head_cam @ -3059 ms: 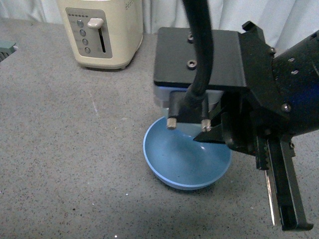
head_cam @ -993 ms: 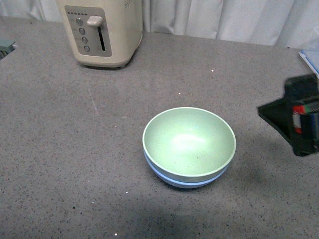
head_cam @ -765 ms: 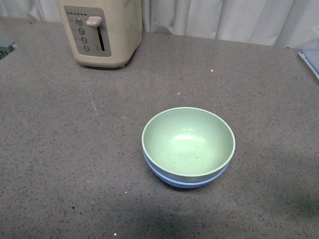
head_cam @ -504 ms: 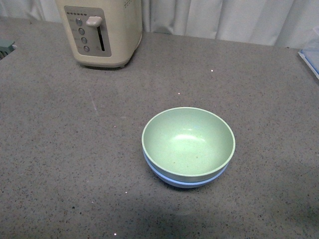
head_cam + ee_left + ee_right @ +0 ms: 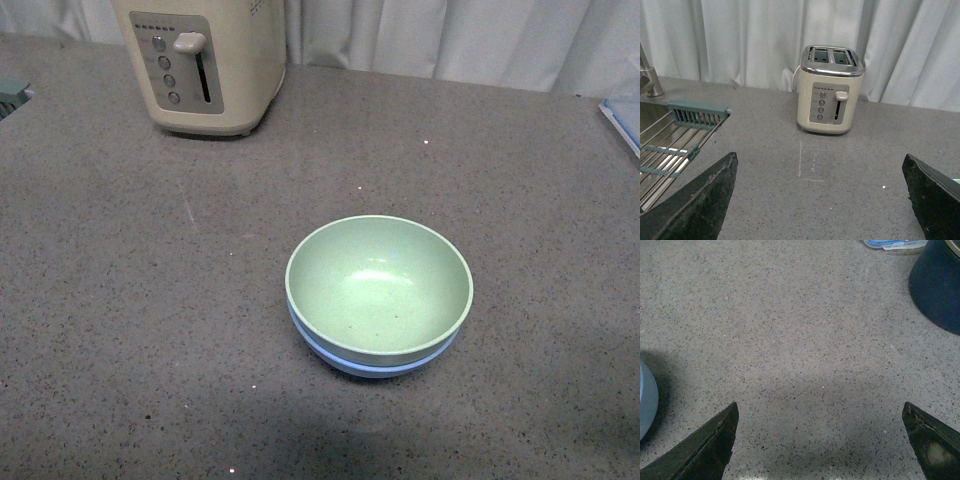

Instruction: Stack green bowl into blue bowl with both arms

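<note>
The pale green bowl (image 5: 378, 285) sits nested inside the light blue bowl (image 5: 375, 366) in the middle of the grey counter; only the blue bowl's lower band shows under it. Neither arm is in the front view. My left gripper (image 5: 820, 162) is open and empty, facing the toaster over bare counter. My right gripper (image 5: 820, 410) is open and empty over bare counter; a curved light blue edge, probably the blue bowl (image 5: 646, 400), shows at the frame's side.
A cream toaster (image 5: 205, 62) stands at the back left, also in the left wrist view (image 5: 831, 90). A sink with a wire rack (image 5: 670, 145) lies beside it. A dark blue round vessel (image 5: 939, 285) and a clear lidded box (image 5: 892, 244) are near the right gripper.
Six seconds ago the right arm hung over the blue bowl. Later the green bowl sat inside it and the arm was leaving at the right. The arm is now gone from the front view.
</note>
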`<state>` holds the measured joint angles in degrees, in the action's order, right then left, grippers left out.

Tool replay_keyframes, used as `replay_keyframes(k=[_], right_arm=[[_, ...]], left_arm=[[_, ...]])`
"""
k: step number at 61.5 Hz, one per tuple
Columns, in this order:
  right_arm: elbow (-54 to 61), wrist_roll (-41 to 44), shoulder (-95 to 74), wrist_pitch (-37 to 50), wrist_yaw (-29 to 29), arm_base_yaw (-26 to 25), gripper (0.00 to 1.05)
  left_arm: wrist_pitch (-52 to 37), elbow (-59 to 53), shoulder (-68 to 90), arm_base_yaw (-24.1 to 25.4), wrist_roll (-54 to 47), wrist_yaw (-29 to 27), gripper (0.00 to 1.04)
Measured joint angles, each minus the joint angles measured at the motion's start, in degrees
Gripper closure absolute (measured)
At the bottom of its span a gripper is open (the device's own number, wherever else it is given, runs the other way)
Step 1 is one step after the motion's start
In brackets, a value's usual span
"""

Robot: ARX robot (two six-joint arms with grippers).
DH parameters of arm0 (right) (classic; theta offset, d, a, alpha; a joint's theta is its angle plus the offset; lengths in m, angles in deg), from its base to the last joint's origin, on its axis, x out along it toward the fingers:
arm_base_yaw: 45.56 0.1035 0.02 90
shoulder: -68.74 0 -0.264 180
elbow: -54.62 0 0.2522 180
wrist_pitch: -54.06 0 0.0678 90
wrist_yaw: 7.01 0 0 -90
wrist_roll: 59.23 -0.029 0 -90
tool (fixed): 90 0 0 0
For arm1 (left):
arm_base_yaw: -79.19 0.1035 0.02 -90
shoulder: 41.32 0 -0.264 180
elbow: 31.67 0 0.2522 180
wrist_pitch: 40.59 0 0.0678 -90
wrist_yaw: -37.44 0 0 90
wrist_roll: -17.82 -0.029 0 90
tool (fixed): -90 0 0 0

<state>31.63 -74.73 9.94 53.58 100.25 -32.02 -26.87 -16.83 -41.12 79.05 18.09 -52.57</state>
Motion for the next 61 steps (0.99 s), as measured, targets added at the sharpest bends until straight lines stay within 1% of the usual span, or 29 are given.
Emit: replay_keyframes(k=[24, 25, 27, 28, 29, 30, 31, 32, 34, 36, 38, 39, 40, 42, 45, 46, 48, 53, 54, 57, 61], right_arm=[[0.00, 0.00, 0.00, 0.00, 0.00, 0.00, 0.09], [0.31, 0.39, -0.50, 1.20, -0.35, -0.02, 0.09], [1.25, 1.36, -2.01, 4.98, -1.18, -0.31, 0.12], [2.05, 1.92, -2.97, 7.76, -1.75, -0.52, 0.16], [2.64, 2.40, -3.63, 9.68, -2.38, -0.66, 0.18], [4.20, 3.76, -5.70, 15.30, -3.58, -1.14, 0.21], [5.11, 4.48, -6.75, 18.43, -4.26, -1.38, 0.23], [7.04, 6.05, -8.57, 25.00, -5.55, -1.79, 0.26], [8.85, 8.00, -9.90, 31.06, -6.32, -2.19, 0.30], [9.64, 10.67, -11.91, 40.22, -7.28, -2.95, 0.37], [9.60, 12.50, -9.05, 49.53, -8.15, -3.91, 0.46], [9.60, 12.96, -6.84, 50.73, -8.44, -4.28, 0.49], [9.60, 13.62, -3.80, 50.27, -8.83, -4.76, 0.55], [9.60, 14.08, -0.22, 47.58, -9.29, -5.44, 0.62], [9.60, 14.84, 6.69, 41.13, -10.58, -6.60, 0.76], [9.60, 14.86, 7.50, 40.33, -10.73, -6.71, 0.78], [9.60, 15.06, 11.41, 36.39, -11.28, -7.28, 0.87], [9.57, 15.28, 17.81, 29.46, -16.61, -11.45, 1.03], [9.57, 15.30, 18.53, 28.79, -16.66, -11.78, 1.04], [9.53, 15.43, 23.63, 23.96, -16.81, -13.20, 1.04], [9.40, 15.45, 28.44, 19.26, -17.14, -13.35, 1.04]], left_arm=[[0.00, 0.00, 0.00, 0.00, 0.00, 0.00, 0.06], [0.00, 0.00, 0.00, 0.00, 0.00, 0.00, 0.06], [0.00, 0.00, 0.00, 0.00, 0.00, 0.00, 0.06], [0.00, 0.00, 0.00, 0.00, 0.00, 0.00, 0.06], [0.00, 0.00, 0.00, 0.00, 0.00, 0.00, 0.06], [0.00, 0.00, 0.00, 0.00, 0.00, 0.00, 0.06], [0.00, 0.00, 0.00, 0.00, 0.00, 0.02, 0.06], [0.00, 0.00, 0.00, 0.00, -0.02, 0.02, 0.06], [0.00, 0.00, 0.00, 0.00, -0.02, 0.00, 0.06], [0.00, 0.00, -0.04, 0.00, -0.02, -0.11, 0.06], [0.02, 0.00, -0.07, 0.00, 0.00, 0.04, 0.06], [0.04, 0.00, -0.02, 0.02, -0.02, 0.02, 0.06], [0.04, 0.00, 0.07, 0.04, -0.02, 0.04, 0.06], [0.04, 0.00, 0.02, 0.04, -0.02, -0.09, 0.06], [0.04, 0.00, -0.15, 0.04, -0.02, -0.04, 0.06], [0.04, 0.00, -0.15, 0.04, -0.02, 0.00, 0.06], [0.04, 0.00, -0.13, 0.04, -0.02, -0.07, 0.06], [0.04, 0.00, -0.13, 0.04, -0.02, -0.02, 0.06], [0.04, 0.00, -0.13, 0.04, -0.02, -0.02, 0.06], [0.04, 0.00, -0.15, 0.04, -0.02, -0.04, 0.06], [0.04, 0.00, -0.13, 0.04, -0.02, 0.00, 0.06]])
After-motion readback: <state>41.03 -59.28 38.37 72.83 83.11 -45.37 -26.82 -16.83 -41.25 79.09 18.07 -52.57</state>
